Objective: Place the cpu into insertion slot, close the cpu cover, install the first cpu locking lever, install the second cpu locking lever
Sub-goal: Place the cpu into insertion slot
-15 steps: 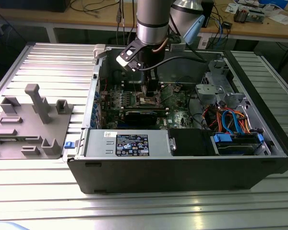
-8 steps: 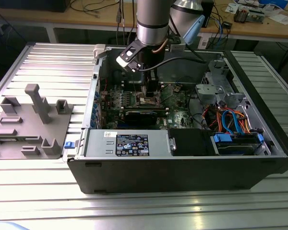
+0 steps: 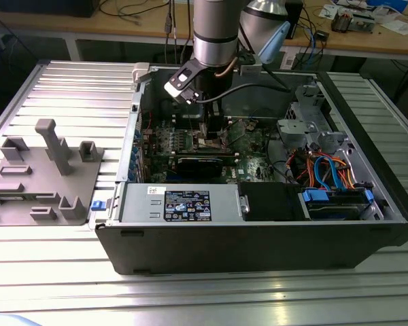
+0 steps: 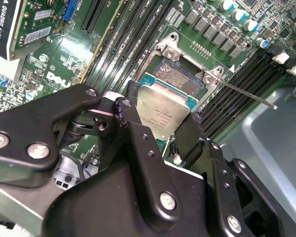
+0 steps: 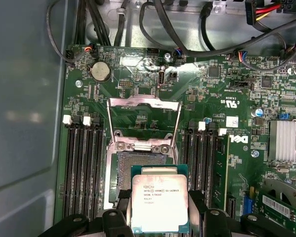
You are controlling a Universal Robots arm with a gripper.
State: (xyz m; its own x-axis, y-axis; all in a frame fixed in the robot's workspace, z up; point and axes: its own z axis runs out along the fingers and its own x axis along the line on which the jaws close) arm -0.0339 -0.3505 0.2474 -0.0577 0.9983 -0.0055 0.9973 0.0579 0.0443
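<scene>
Inside the open PC case (image 3: 258, 251), over the green board (image 5: 222, 98), the gripper (image 5: 160, 217) has the cpu (image 5: 160, 200) pinched by two opposite edges. Its fingers (image 4: 130, 121) are closed only as far as the chip's width, w/ nothing else in the grasp. The cpu hangs metal face up just over the near side of the insertion slot (image 5: 138, 159), not seated. In the first wrist view part of the dark contact field lies uncovered beyond it, so it looks offset from centre rather than lined up. The cpu cover (image 5: 144, 100) stands swung back off the slot and a locking lever (image 4: 246, 94) sticks out to one side, so the way down looks free. Step in hand, as I read it: placing the chip. To do it well: square the chip's edges w/ the slot's silvery rim first, keep it flat w/ no tilt, then go straight down w/ no sideways slide, since the contacts under it prob. bend easily. Corner mark & edge notches should match the slot; can't tell orientation from here. Let go only once it sits flush all round, w/o pressing.
</scene>
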